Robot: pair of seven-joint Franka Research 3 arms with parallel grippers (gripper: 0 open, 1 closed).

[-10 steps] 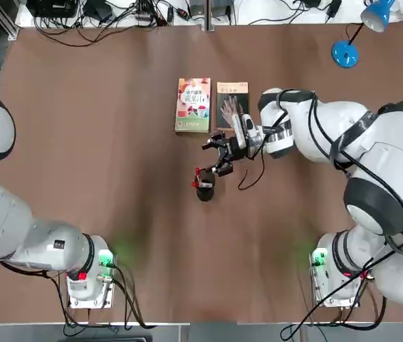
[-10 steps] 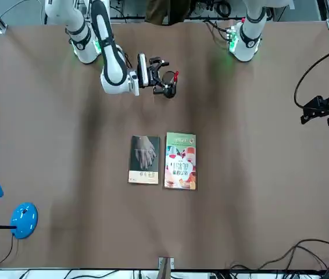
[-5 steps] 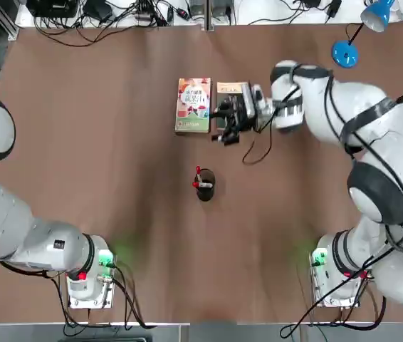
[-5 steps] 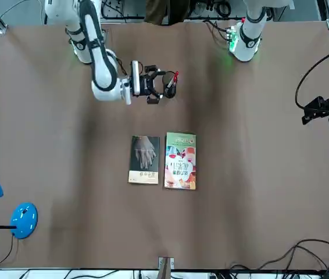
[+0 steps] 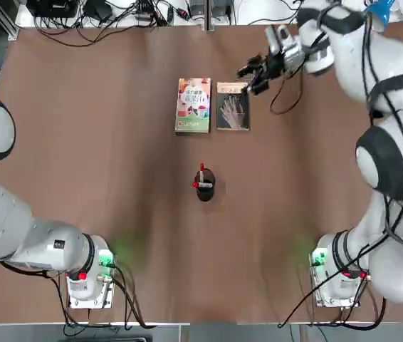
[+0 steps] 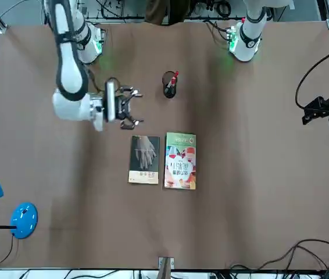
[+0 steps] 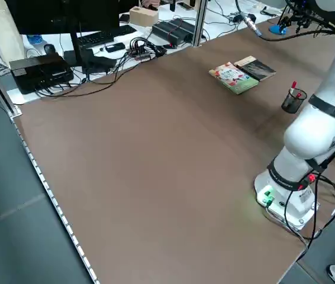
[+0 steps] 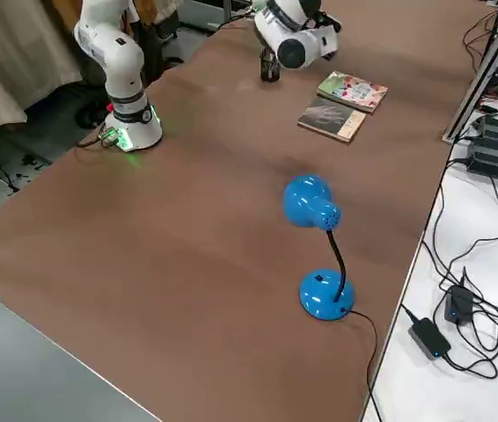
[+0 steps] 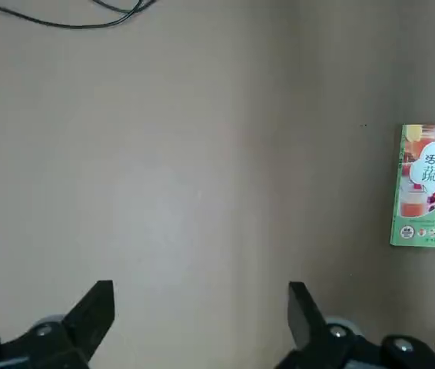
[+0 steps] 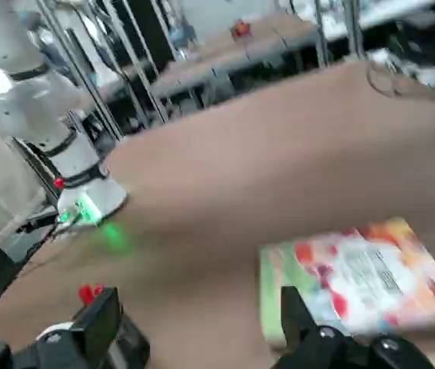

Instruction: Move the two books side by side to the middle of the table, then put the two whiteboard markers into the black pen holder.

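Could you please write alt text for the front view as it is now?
Two books lie side by side mid-table, beyond them a black pen holder with red-capped markers; the right hand is open, near the darker book.

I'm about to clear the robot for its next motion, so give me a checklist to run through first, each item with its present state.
1. Books side by side: ok, the pale one and the dark one lie next to each other.
2. Both whiteboard markers in the black pen holder: ok, red caps show at its top.
3. Pen holder upright: ok.
4. Right gripper free of objects: ok, its fingers are open with nothing between them, above the table near the dark book.
5. Left gripper empty: ok, open over bare tabletop, off to the robot's left.
6. Books exactly centred on the table: cannot tell.
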